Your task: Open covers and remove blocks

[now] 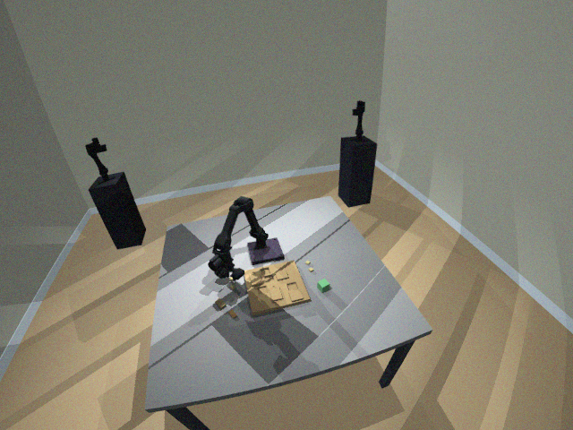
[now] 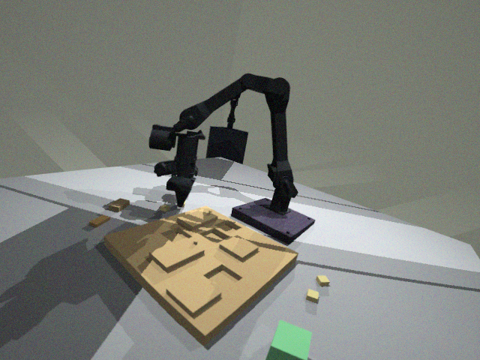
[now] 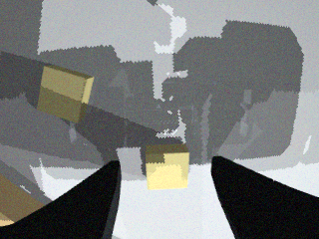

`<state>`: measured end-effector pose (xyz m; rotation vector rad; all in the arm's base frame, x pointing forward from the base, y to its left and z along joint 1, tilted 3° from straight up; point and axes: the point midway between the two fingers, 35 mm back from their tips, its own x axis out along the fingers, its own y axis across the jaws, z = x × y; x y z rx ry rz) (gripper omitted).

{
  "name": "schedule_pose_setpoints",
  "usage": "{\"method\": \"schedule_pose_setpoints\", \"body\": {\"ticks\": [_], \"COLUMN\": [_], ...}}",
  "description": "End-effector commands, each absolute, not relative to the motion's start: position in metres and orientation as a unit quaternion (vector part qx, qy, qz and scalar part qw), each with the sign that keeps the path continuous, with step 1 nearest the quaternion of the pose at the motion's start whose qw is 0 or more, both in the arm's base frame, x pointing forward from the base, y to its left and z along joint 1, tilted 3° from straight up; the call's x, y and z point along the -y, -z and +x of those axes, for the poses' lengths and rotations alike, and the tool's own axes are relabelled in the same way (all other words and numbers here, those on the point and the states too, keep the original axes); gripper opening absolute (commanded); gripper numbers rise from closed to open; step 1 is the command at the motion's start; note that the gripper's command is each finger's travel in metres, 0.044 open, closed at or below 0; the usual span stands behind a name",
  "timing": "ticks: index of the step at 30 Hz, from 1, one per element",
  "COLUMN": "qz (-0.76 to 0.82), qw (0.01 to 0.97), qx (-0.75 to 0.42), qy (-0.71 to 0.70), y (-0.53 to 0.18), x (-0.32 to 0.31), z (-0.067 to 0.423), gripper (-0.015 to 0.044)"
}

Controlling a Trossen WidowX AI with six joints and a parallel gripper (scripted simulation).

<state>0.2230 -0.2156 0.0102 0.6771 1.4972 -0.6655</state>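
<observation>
My gripper [image 3: 166, 166] [image 2: 180, 205] is open, low over the table just left of the board. A small yellow block [image 3: 167, 171] is between the parted fingers, with a gap on each side. Another yellow block [image 3: 62, 92] [image 2: 164, 208] lies close by. The wooden puzzle board [image 2: 240, 290] [image 1: 259, 309] has raised covers, including a front cover [image 2: 193, 292], a left cover [image 2: 176, 253], a right cover [image 2: 238, 247] and a far cover [image 2: 196, 220]. Several wells show uncovered, with no block visible. Shadow dims the board's far corner.
Two brown blocks [image 2: 118, 205] [image 2: 99, 221] lie left of the board. Two yellow blocks [image 2: 322, 280] [image 2: 312, 295] and a green cube [image 1: 323, 285] [image 2: 292, 339] lie to its right. The purple arm base [image 1: 266, 251] [image 2: 271, 218] stands behind the board.
</observation>
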Motion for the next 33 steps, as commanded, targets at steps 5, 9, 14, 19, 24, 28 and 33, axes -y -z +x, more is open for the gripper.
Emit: {"method": "schedule_pose_setpoints", "body": {"ticks": [5, 9, 14, 19, 24, 28, 33], "qz": [0.296, 0.295, 0.294, 0.293, 0.292, 0.292, 0.278], "qw": [0.632, 0.632, 0.633, 0.634, 0.634, 0.633, 0.648], "qx": [-0.654, -0.654, -0.655, -0.655, -0.655, -0.655, -0.649], "qy": [0.291, 0.291, 0.291, 0.29, 0.29, 0.291, 0.287], "y": [-0.011, -0.021, -0.037, -0.053, -0.07, -0.082, -0.091], "x": [0.216, 0.217, 0.218, 0.218, 0.218, 0.218, 0.219], "z": [0.223, 0.224, 0.225, 0.226, 0.226, 0.225, 0.23], "gripper": [0.0421, 0.044, 0.044, 0.044, 0.044, 0.044, 0.044]}}
